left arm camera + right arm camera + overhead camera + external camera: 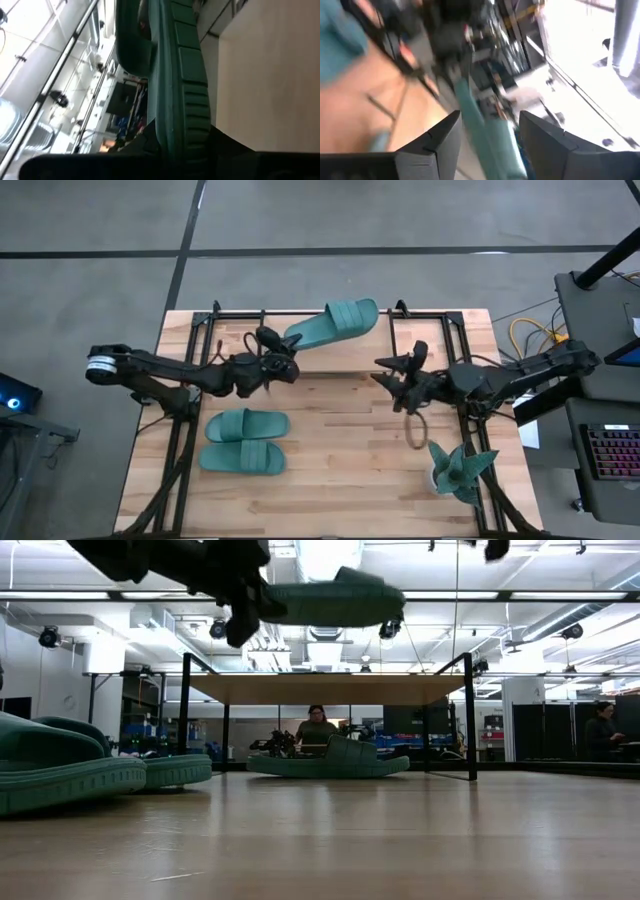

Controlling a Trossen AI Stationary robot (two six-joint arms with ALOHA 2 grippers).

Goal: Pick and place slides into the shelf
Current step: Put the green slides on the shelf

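Observation:
My left gripper (278,358) is shut on one teal slide (335,325), which is raised over the shelf (345,360). The low view shows that slide (330,600) above the shelf's light-wood top board (330,690). Another slide (330,760) lies flat on its sole on the table under that board. Two more slides (246,425) (241,458) lie side by side on the table near the left arm. My right gripper (393,376) is open over the table by the shelf's right part and touches nothing; its own view shows the fingers (445,135) apart. My left gripper holds the slide by the end away from its strap (172,137), pinched between the two fingers. It comes level from the table's left, along the slide's length. The slide is lifted clear, about level, strap end (355,315) pointing toward the far right, above the top board.
A teal spiky plant (460,470) stands near the table's right near corner, with a loop of cable hanging from my right gripper near it. The shelf's black legs (470,715) frame the space under the board. People sit in the room beyond the table.

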